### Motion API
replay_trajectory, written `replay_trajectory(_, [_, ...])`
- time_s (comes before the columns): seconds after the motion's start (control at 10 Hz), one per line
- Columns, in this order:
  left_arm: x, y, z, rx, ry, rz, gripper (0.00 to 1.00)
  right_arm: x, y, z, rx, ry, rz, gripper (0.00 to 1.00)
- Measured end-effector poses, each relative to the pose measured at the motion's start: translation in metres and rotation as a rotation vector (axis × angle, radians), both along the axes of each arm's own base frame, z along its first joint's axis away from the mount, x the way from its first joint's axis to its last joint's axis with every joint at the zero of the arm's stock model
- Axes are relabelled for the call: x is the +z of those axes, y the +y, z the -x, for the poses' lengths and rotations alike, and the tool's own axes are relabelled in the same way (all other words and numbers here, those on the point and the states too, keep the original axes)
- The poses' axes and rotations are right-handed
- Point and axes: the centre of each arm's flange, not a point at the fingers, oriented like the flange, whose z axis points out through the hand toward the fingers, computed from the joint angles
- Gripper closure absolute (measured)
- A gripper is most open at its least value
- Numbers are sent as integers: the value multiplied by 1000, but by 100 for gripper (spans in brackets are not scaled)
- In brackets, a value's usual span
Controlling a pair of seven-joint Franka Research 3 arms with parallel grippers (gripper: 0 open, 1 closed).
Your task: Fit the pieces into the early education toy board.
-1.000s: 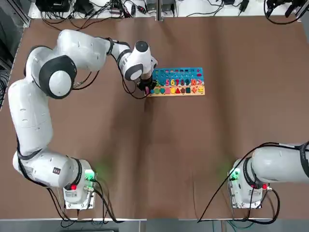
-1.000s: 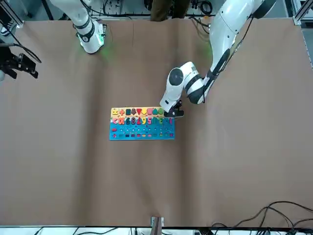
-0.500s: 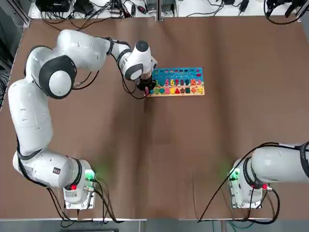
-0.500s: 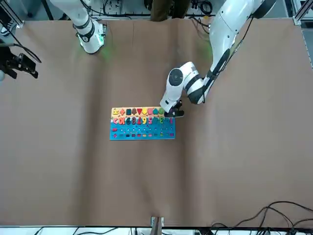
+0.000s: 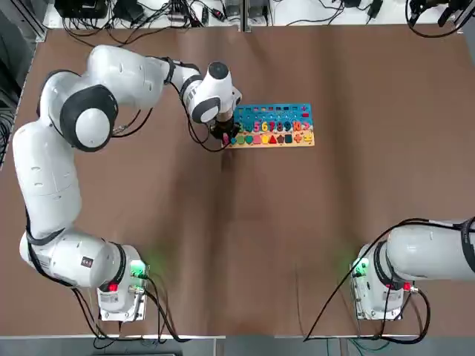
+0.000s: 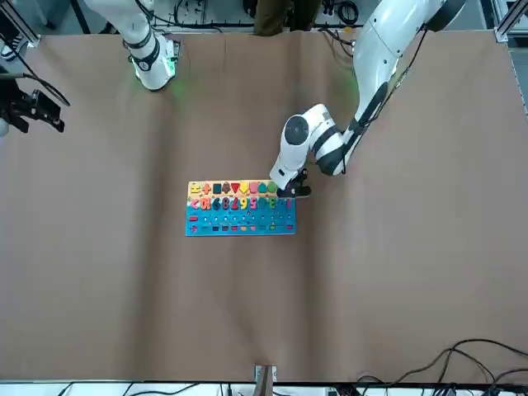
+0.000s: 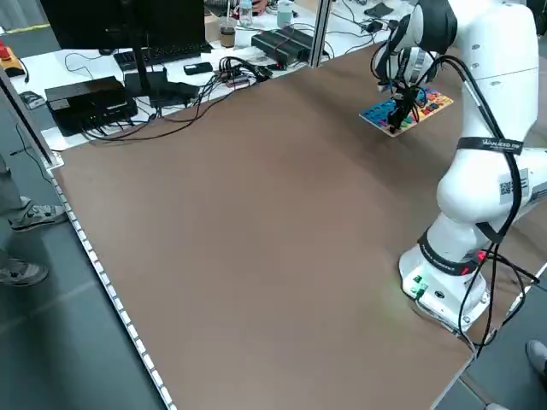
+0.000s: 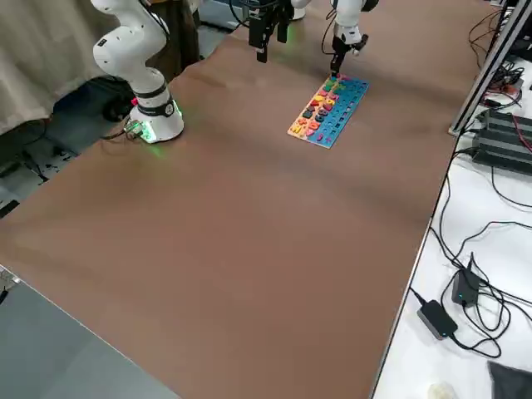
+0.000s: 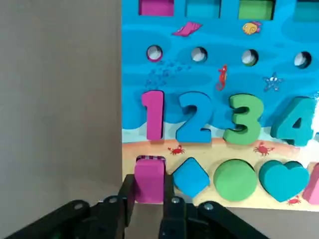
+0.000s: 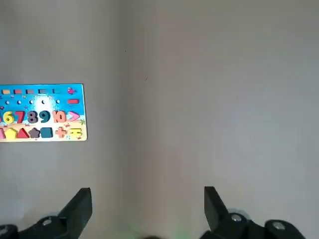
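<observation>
1. Top view: the left gripper (image 5: pixel 225 135) hung at the toy board (image 5: pixel 273 125)'s left end, upper centre, apparently to seat a piece.
2. Left wrist view: its fingers (image 9: pixel 170 193) clamped a pink piece (image 9: pixel 149 172) over the corner slot.
3. Right wrist view: the right gripper (image 10: pixel 147 205) idled, jaws wide apart.

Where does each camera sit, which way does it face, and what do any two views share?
Top: overhead, looking down; both arms, board.
Front: across the table, facing the robot; left gripper at the board's end.
Left side, right side: raised, diagonal.
Left wrist: close over the left gripper's fingers clamping a pink piece.
Right wrist: right gripper open, high above the table.
Every view shares the board.
</observation>
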Motion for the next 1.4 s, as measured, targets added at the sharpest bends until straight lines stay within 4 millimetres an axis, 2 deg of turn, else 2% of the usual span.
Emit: replay_trajectory(1.4, [0,-1,-3,4,4,-5,74,-1,0,-1,-2,2,0,1])
